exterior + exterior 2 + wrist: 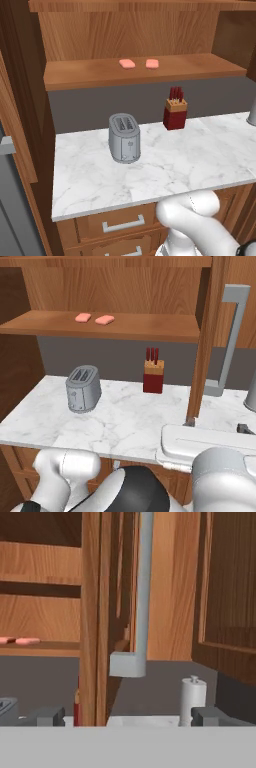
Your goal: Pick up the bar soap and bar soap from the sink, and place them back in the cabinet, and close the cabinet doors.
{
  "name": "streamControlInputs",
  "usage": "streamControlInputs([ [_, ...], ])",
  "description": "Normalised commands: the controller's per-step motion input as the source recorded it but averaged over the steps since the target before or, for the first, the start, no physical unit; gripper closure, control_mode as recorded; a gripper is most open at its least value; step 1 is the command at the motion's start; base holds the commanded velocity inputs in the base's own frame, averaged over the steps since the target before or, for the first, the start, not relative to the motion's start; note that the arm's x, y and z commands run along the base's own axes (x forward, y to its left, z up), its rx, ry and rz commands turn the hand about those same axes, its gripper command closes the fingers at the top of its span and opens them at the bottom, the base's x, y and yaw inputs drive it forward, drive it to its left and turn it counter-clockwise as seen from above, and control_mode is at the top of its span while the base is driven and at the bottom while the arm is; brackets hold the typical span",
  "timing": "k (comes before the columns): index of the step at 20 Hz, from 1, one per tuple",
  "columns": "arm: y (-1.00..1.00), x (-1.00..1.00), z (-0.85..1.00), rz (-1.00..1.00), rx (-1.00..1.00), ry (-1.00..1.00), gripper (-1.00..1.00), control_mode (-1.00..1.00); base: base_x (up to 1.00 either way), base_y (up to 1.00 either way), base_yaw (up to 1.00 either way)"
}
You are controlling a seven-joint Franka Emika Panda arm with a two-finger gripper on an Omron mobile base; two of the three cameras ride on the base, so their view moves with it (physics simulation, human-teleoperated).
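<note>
Two bar soaps (127, 63) (152, 63) shelved; tool (125, 717) faces door handle (142, 597).

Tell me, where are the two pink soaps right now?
Both bar soaps lie side by side, slightly apart, on the cabinet shelf, above the toaster and the knife block on the counter.

- Left base view looks forward and down over the bench (165, 165) from the near left.
- Right base view shares the toaster (83, 388) and shelf (145, 327) from the near right.
- Hand view faces a door edge (92, 617), close.
</note>
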Motion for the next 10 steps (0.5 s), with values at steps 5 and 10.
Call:
streamControlInputs([
  [5, -0.24, 0.00, 0.00, 0.11, 0.00, 0.00, -1.00, -1.00, 0.00, 0.00, 0.00],
  [10, -0.26, 0.00, 0.00, 0.12, 0.00, 0.00, -1.00, -1.00, 0.00, 0.00, 0.00],
])
